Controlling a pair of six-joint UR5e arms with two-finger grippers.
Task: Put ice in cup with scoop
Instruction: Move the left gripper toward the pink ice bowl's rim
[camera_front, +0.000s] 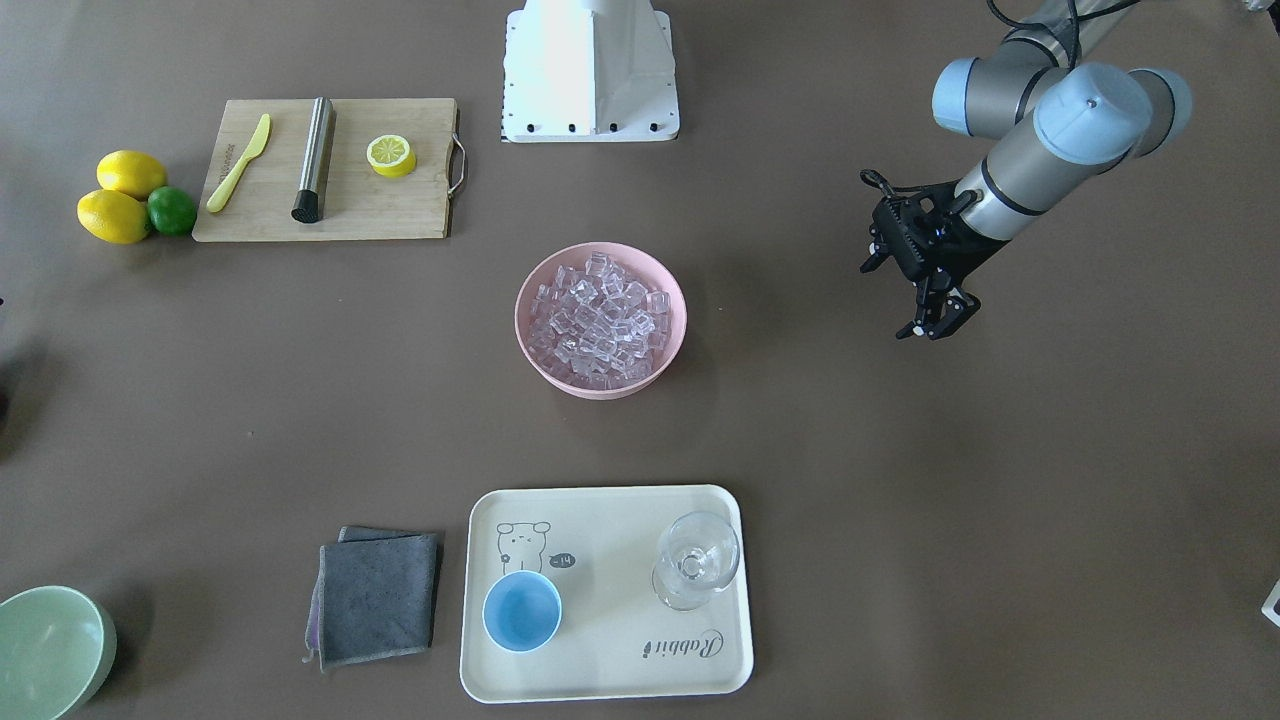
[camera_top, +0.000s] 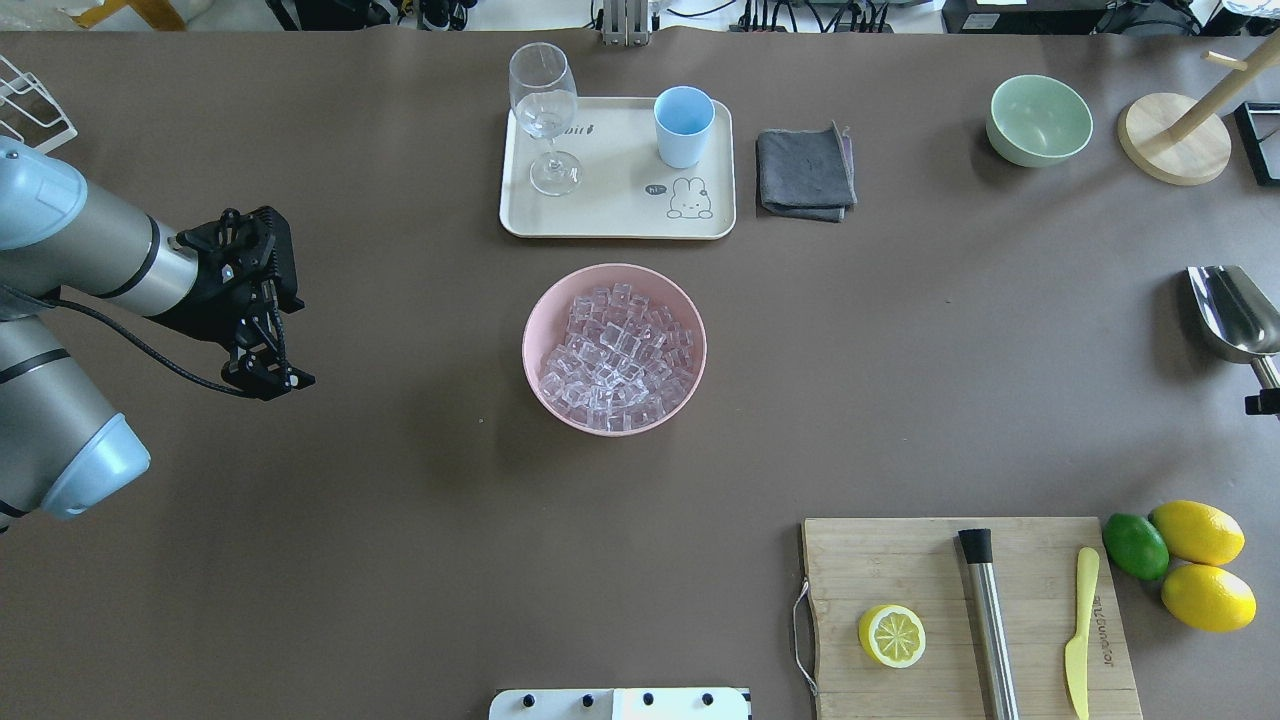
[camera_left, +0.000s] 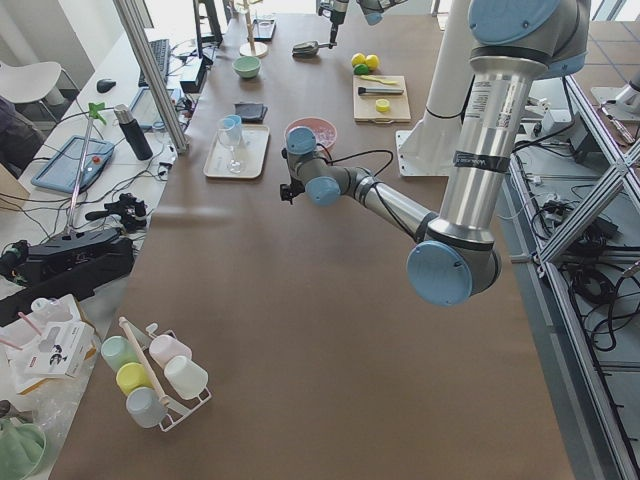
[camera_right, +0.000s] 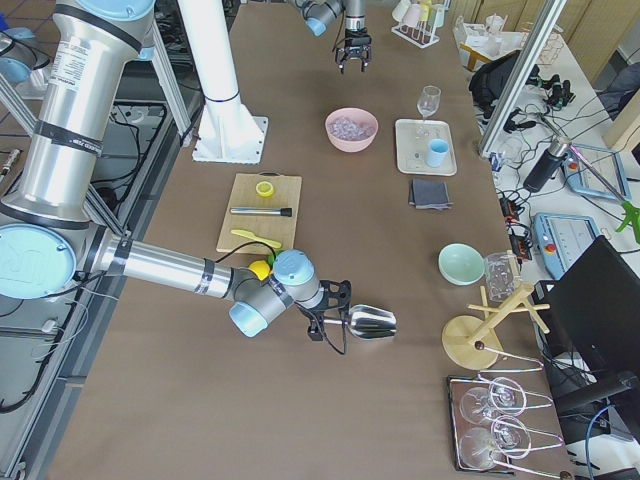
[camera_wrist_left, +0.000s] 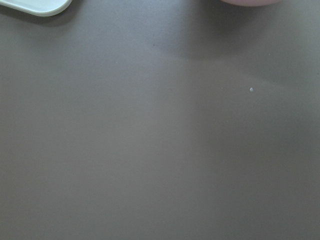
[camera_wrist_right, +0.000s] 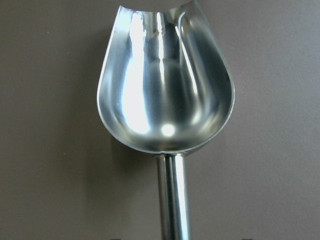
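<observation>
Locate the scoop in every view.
Front-facing: not in it.
Overhead: scoop at the right edge, mid-height.
Exterior left: scoop far off, top centre.
Exterior right: scoop near, low centre.
Left wrist: not in it.
Right wrist: scoop fills the picture.
Landmark: cutting board, in all four exterior views.

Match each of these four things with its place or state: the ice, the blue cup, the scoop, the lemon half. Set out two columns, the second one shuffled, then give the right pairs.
Column one
1. ice
2. cup
3. scoop
4. lemon half

Column two
A. on the cream tray, beside the stemmed glass
B. on the wooden cutting board
C. piled in the pink bowl
D. shiny steel, empty, at the end of the table on the robot's right

Pairs: 1-C, 2-A, 3-D, 4-B
</observation>
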